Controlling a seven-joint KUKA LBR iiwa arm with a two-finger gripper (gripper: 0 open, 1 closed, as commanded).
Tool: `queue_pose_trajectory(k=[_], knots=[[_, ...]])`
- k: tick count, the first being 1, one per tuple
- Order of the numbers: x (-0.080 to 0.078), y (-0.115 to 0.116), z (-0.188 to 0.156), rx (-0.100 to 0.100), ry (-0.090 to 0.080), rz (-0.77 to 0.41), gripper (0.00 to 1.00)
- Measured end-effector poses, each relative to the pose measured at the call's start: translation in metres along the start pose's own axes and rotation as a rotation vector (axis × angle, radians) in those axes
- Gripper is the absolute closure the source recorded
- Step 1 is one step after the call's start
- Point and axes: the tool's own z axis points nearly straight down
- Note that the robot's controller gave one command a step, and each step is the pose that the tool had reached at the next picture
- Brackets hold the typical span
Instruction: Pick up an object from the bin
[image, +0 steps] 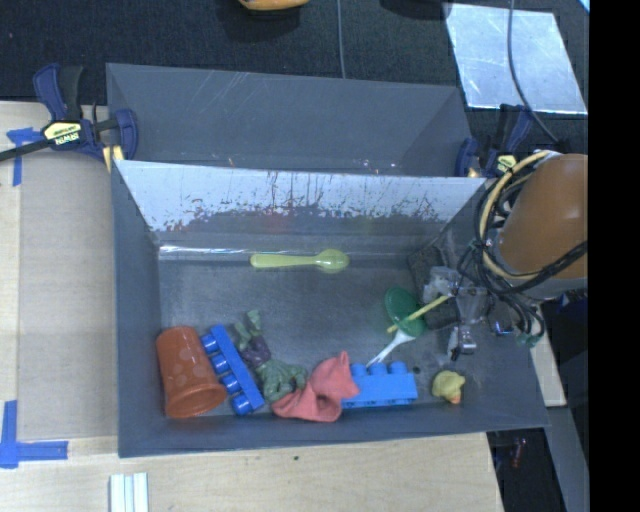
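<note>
My tool (455, 315), whether apart or together I cannot tell, beside a green plastic disc on a yellow-green stem (403, 306), right of bin: probably light, rigid, slippery; I would grip it by the stem.

Robotics lab set-up: grey metal bin (290, 130) under a cable-laden robot arm (545, 215).

At the top of my view I see dark floor (200, 35), with a shiny pale sheet (480, 60) lying on it at right. A pale tabletop (60, 300) runs down the left.
</note>
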Motion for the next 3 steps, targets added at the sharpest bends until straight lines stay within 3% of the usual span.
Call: queue_pose_trajectory(k=[1,2,3], knots=[[-0.002,0.000,-0.004,0.001,-0.008,-0.003,0.00],[0.023,0.067,0.054,0.003,-0.008,-0.189,0.00],[-0.029,-0.021,0.009,0.005,-0.013,-0.232,0.00]])
